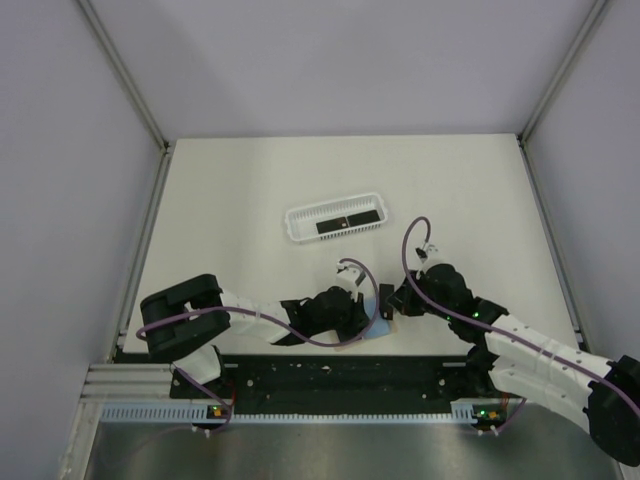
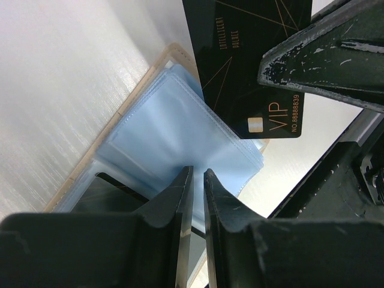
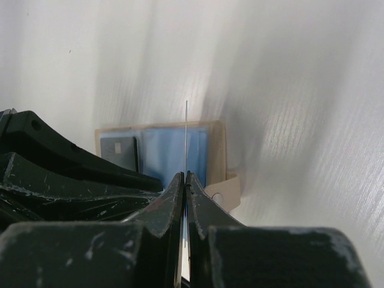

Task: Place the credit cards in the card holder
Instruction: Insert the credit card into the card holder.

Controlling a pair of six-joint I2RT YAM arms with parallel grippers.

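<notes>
Scuffed black fingers of the left hand (image 2: 197, 178) stand slightly open at a soft pale-blue sleeve of the flat tan card holder (image 2: 168, 132) on the tabletop (image 1: 250, 180). The right hand (image 3: 185, 177) clamps a thin glossy black credit card (image 2: 240, 66) above it. One dark card (image 3: 120, 153) looks sleeved; more cards (image 1: 345, 222) lie in the white perforated plastic basket (image 1: 300, 228).

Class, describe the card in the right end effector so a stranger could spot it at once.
Find the white basket, then come toward the arms to the open card holder with blue sleeves. There the right end effector pinches a black card. Unlike the black cards lying flat in the basket, this one is gripped and shows gold VIP lettering.
</notes>
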